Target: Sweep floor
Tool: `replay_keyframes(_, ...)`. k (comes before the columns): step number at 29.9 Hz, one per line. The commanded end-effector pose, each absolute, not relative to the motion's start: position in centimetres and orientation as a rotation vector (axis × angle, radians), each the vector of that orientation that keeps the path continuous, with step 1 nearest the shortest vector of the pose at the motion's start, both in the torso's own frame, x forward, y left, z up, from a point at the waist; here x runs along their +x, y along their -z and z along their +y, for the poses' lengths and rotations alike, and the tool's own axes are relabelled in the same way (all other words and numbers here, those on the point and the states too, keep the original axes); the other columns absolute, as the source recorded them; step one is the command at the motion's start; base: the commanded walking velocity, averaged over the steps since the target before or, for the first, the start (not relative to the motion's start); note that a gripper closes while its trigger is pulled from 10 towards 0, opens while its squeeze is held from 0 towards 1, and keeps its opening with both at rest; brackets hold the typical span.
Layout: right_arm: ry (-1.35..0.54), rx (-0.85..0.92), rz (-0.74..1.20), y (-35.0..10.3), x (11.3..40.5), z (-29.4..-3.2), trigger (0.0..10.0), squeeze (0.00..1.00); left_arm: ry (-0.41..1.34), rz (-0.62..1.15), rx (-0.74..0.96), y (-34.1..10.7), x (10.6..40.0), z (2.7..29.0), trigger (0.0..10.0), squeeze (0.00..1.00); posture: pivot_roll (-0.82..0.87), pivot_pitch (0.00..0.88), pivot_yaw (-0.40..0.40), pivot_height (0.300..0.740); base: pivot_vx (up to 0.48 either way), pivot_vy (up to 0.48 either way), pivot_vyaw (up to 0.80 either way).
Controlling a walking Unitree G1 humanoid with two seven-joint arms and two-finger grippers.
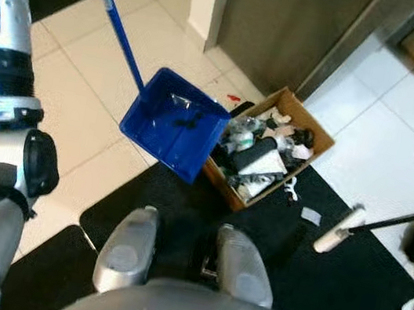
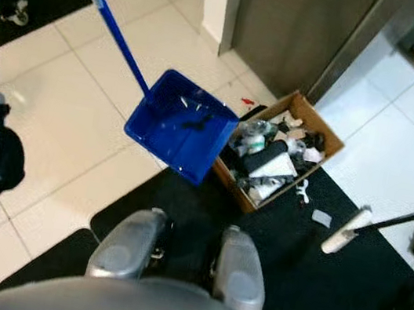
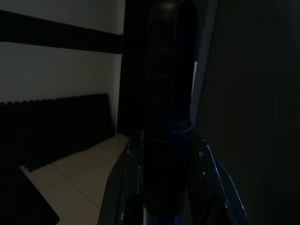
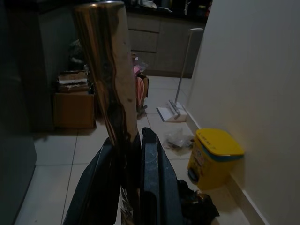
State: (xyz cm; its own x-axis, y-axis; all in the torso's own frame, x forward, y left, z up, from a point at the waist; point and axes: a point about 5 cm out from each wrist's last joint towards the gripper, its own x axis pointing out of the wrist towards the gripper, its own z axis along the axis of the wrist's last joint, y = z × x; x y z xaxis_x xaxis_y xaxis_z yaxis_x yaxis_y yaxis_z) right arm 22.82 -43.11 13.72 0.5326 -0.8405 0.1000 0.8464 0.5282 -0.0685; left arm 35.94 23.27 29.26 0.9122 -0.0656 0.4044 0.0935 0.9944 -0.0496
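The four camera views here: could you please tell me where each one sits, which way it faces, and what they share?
Left eye view: on the head, facing down at the blue plastic dustpan beside the open cardboard box of rubbish; silver left arm and both feet show.
Right eye view: same head, same scene; they share dustpan and box.
Left wrist view: on the left wrist, dim, looking along the left gripper clamped on a dark blue handle.
Right wrist view: on the right wrist, looking along the right gripper clamped on a shiny metal pole, towards a yellow lidded bin.

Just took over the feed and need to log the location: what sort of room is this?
Probably a home kitchen or utility area: white tiled floor, counter cabinets at the far end, a yellow bin against the wall.
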Motion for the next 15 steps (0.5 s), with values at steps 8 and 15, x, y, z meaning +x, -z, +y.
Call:
replay_keyframes(8, 1.021, -0.127, -0.089, -14.42, 22.63, -43.56, 10.0, 0.0, 0.093, -0.449, -0.055, -30.05, 35.74, 23.2, 10.0, 0.0, 0.12, 0.0, -0.001, 0.74, 0.267, -0.397, 0.0)
replay_keyframes(15, 1.022, -0.127, -0.09, -14.42, 22.66, -43.56, 10.0, 0.0, 0.091, -0.445, -0.049, -29.91, 35.83, 23.18, 10.0, 0.0, 0.12, 0.0, 0.0, 0.74, 0.305, -0.361, 0.0)
